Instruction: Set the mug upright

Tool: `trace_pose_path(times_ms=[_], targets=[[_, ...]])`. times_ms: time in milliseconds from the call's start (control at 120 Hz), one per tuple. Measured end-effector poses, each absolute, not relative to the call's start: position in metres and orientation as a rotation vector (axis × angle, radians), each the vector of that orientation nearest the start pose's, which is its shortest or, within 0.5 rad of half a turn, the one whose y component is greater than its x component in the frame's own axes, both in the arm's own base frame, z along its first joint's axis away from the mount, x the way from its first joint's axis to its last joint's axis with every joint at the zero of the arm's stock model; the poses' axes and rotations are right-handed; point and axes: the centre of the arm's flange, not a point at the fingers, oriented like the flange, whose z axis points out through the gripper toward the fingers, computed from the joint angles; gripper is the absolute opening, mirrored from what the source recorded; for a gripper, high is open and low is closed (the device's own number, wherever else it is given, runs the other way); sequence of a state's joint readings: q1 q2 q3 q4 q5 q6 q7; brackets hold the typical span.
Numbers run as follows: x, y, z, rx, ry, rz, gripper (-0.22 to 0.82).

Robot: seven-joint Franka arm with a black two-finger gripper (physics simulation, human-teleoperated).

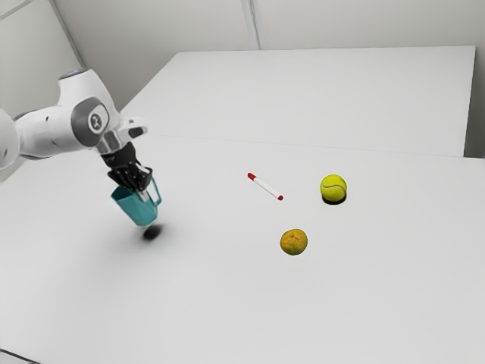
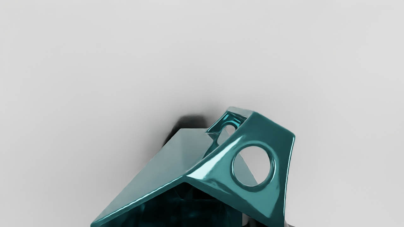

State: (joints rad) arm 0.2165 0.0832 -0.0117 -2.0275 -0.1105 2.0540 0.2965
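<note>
Arm enters at the left edge of the exterior view, hand pointing down, left of centre in the frame. Hand is pinching the mug, teal, up near its rim. Mug is off the table: dark shadow sits just below the base, with a gap between. Mug is tilted, not upright: mouth toward upper left of the exterior view, base toward lower right, handle on the right side.

Wrist view: mug mouth faces the camera at an angle, inside is dark; handle sticks out from the wall with a round hole through it. Table behind is plain pale grey, mug shadow past the base.

Rest of table, exterior view: marker, white with red ends, lying slantwise just right of centre; tennis ball right of it; orange-yellow lumpy ball lower, below the marker. All three well apart from the mug.
</note>
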Motion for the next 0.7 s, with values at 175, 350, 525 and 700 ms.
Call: trace_pose_path(times_ms=[175,350,525,700], targets=[[0.555,0.086,0.396,-3.208,0.025,-0.013,-0.18],[0.560,0.063,0.379,-3.210,-0.033,0.005,-0.18],[0.574,0.068,0.352,-3.210,-0.136,0.038,-0.18],[0.583,0.059,0.348,-3.203,-0.167,0.033,-0.02]])
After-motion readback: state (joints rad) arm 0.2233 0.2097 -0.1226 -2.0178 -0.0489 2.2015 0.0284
